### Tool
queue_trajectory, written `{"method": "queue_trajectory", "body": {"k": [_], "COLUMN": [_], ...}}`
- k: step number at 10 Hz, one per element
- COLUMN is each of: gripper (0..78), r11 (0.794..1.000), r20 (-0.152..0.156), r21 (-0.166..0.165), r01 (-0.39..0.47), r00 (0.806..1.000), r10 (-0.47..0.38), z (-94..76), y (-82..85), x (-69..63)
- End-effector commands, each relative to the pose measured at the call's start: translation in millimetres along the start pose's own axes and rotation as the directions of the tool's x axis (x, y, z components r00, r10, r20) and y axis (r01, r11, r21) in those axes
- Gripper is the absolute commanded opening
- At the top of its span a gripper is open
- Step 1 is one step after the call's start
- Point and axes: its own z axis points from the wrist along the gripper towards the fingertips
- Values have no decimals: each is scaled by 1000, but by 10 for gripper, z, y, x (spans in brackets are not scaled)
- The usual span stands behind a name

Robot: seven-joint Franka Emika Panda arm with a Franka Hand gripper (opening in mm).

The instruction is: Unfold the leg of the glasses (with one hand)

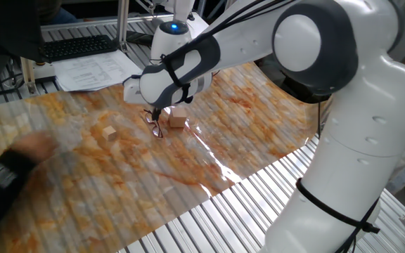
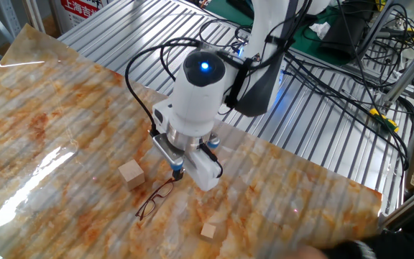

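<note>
1. Hovering just above the thin dark wire-framed glasses with clear lenses, the robot's two-finger gripper sits over their upper end; its fingers are closed.
2. Those spectacles lie flat on the marbled orange counter, just beside a tan wooden cube.
3. Doing this well likely means catching only the thin dark wire leg near its hinge and sweeping outward gently, so the frame does not slide.
4. Count: one pair of glasses, two tan cubes, the second lying nearer the front edge.
</note>
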Motion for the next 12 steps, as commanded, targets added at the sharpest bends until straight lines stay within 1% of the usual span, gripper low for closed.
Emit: {"method": "queue_trajectory", "body": {"k": [1, 2, 3, 4, 8, 9, 12], "gripper": [0, 0, 0, 0, 0, 775, 775], "r11": [1000, 1000, 1000, 1000, 1000, 1000, 1000], "r20": [16, 22, 22, 29, 31, 31, 31], "r21": [-3, 2, 2, 14, 21, 21, 21], "r01": [-4, -8, -8, -15, -4, -4, -4], "r00": [1000, 1000, 1000, 999, 1000, 1000, 1000], "r10": [4, 8, 8, 15, 3, 3, 3], "z": [81, 119, 119, 158, 174, 174, 174], "y": [-3, -5, -5, -6, -16, -16, -16], "x": [-33, -40, -40, -46, -44, -44, -44]}}
